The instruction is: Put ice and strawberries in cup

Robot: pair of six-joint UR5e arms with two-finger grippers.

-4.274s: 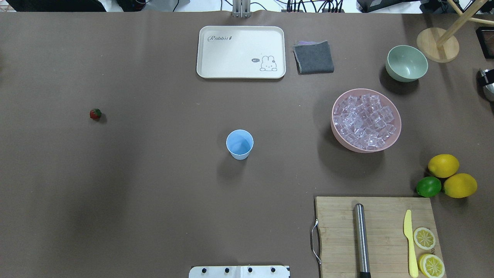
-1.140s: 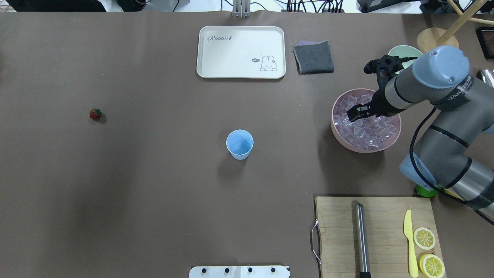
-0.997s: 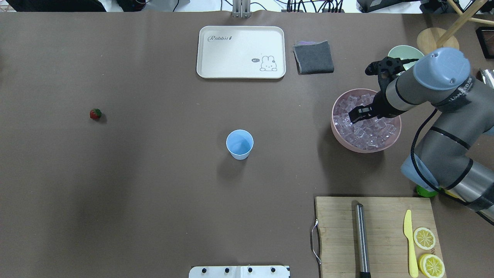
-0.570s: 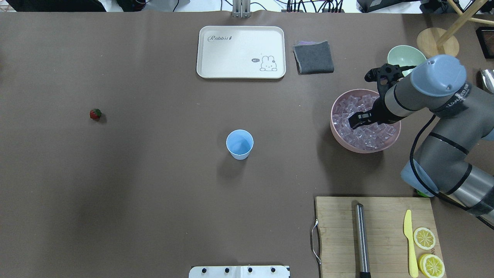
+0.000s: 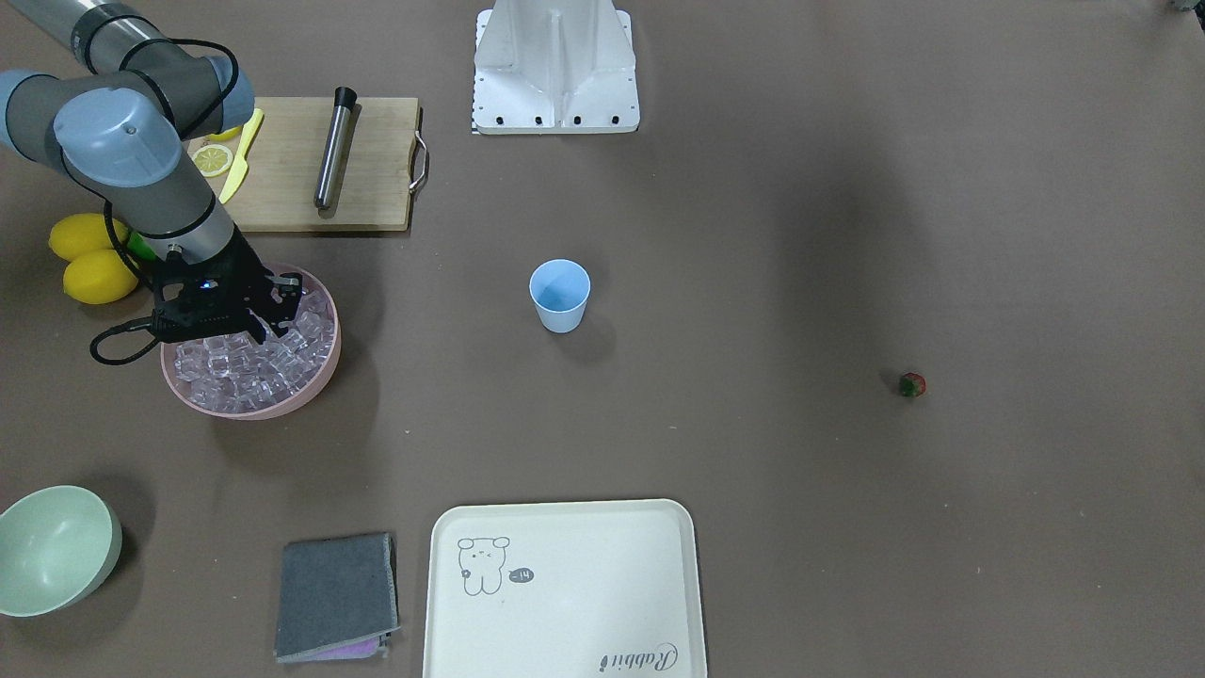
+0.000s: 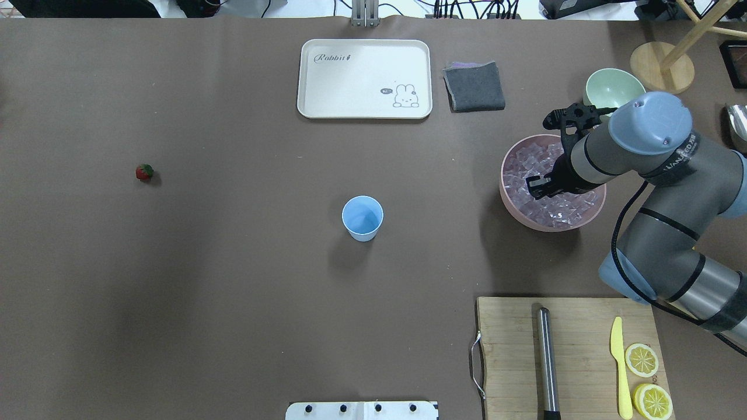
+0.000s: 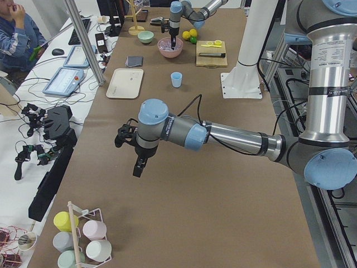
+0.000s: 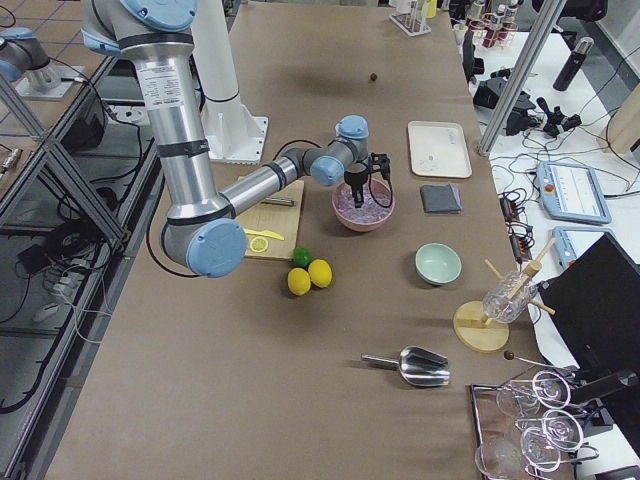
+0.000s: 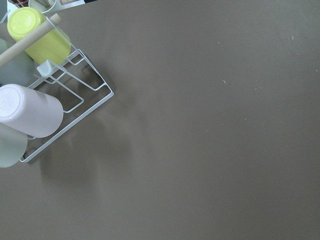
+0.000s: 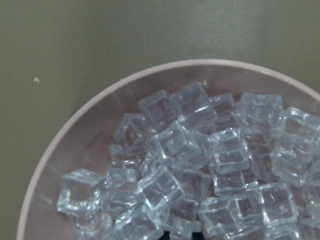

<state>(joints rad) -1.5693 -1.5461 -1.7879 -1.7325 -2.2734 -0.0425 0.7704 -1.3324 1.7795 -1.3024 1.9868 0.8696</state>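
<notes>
Right arm (image 6: 653,151) wasn't even on screen a few seconds ago, and over the last second it has sunk lower, so the right gripper (image 6: 536,188) is now down in the ice pile instead of hovering over it. From the overhead and front cams I honestly can't tell whether its fingers are spread or pinched on a cube. The wrist cam just shows cubes up close.

The brown table (image 6: 233,291) takes up pretty much everything. The left arm (image 7: 223,134) is stretched out over the table, well away from the action. The left gripper (image 7: 137,168) hangs above bare surface near a wire cup rack (image 9: 75,95). It only shows up in the side cam, so I can't tell its state either.

The pink bowl (image 6: 505,198) sits on my right side of the table, heaped with ice (image 6: 528,163). The cup (image 6: 362,217) stands upright mid-table, well apart from the bowl, and looks empty from above. The strawberry (image 6: 144,172) is lying on its own way over on the left side, far from the cup and both grippers.
</notes>
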